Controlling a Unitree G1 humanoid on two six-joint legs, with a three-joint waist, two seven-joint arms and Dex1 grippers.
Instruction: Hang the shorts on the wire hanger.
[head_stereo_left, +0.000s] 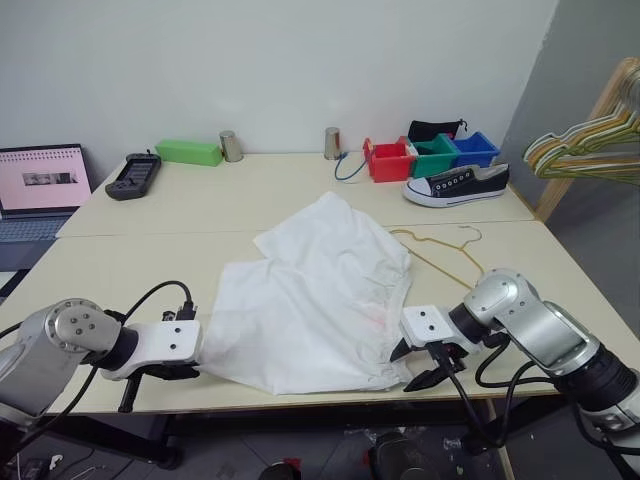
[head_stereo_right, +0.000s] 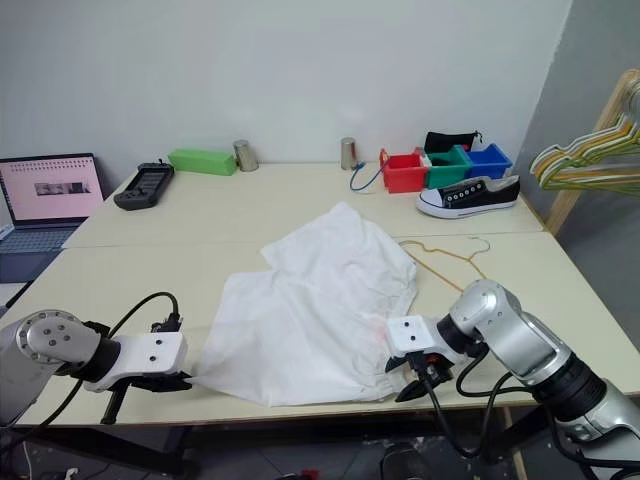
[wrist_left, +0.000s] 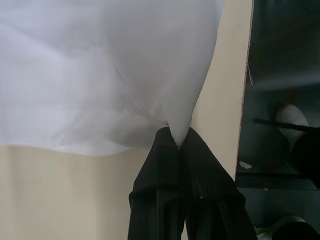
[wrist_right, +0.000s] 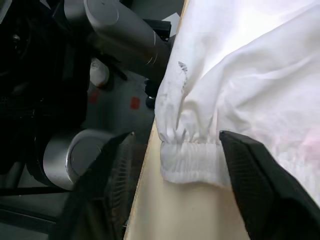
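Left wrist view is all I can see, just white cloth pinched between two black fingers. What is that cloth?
Observer: It is the shorts, spread flat on the table.
Operator: Is the other hand holding them too?
Observer: No. The right gripper is open, its fingers either side of the waistband corner.
Operator: Where is the hanger?
Observer: The wire hanger lies on the table by the shorts' far right edge.
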